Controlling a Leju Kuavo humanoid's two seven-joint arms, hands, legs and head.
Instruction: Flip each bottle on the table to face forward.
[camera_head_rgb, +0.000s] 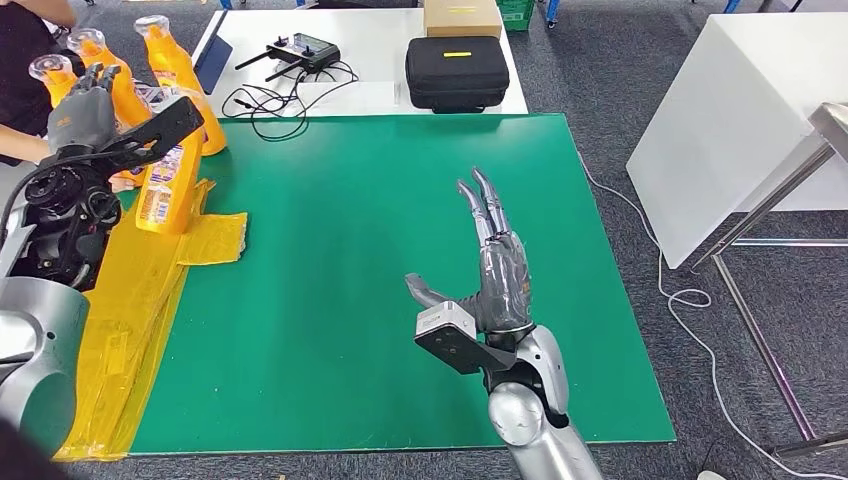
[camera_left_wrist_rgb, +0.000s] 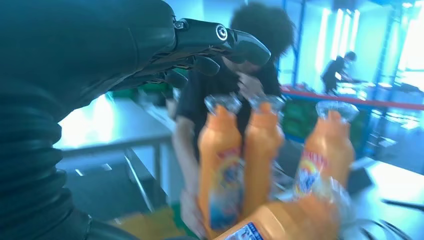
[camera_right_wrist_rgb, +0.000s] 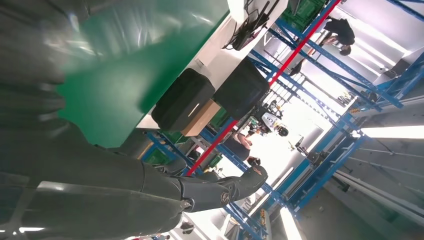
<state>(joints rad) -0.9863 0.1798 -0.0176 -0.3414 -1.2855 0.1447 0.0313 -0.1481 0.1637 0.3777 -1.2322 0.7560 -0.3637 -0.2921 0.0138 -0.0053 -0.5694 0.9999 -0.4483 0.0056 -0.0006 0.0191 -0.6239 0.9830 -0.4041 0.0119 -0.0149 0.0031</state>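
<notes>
Orange bottles (camera_head_rgb: 170, 130) cluster upper left on tabletop (camera_head_rgb: 380, 280), contents unreadable; left hand (camera_head_rgb: 85, 105) grip unclear; right hand (camera_head_rgb: 490, 270) spread, empty.

Three orange bottles (camera_head_rgb: 165, 160) stand and a fourth is tipped over at the far left of one green table (camera_head_rgb: 400, 300), while one black case (camera_head_rgb: 456, 72), one cardboard box (camera_head_rgb: 462, 17) and one black controller (camera_head_rgb: 302, 50) sit farther back on the white table (camera_head_rgb: 380, 95).
</notes>
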